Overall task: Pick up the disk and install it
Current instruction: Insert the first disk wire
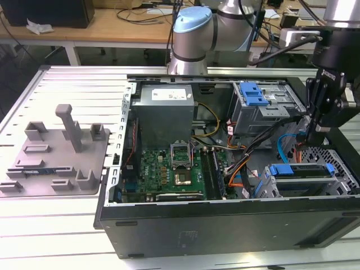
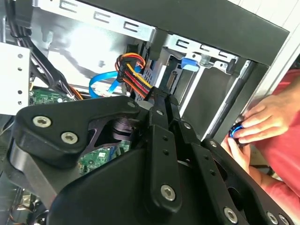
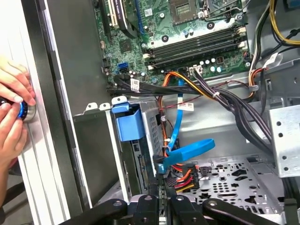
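while a person's hands (image 3: 11, 117) close on a small blue-ringed knob (image 3: 21, 110) at the outer wall of the open computer case (image 1: 225, 225), the pincer (image 1: 313, 134) hangs inside that case at the exterior view's right. it sits between the upper drive cage (image 1: 270, 115), which carries a blue latch piece (image 1: 252, 93), and the lower drive cage (image 1: 343, 180) by the case's near edge. in both wrist views its black fingers (image 2: 162, 108) lie close together, a narrow set with something held between them. their tips stand just beside the orange, red and yellow cable bundle (image 2: 133, 72) and the flat blue data cable (image 3: 187, 152); whether they hold either one i cannot tell.

the disk (image 1: 304, 172) stands on edge in the lower drive cage, with the bright blue ends of its carrier showing at either side. it is below and near the pincer, apart from it. in the first wrist view a blue end of the carrier juts from that cage, next to the case wall.

further toward the exterior view's left, the motherboard (image 1: 169, 166) lies on the case floor, with the grey power supply (image 1: 166, 112) behind it. the case rests on a slatted tabletop (image 1: 73, 90), and a grey moulded fixture (image 1: 56, 152) sits on the same surface, well apart at the exterior view's left.
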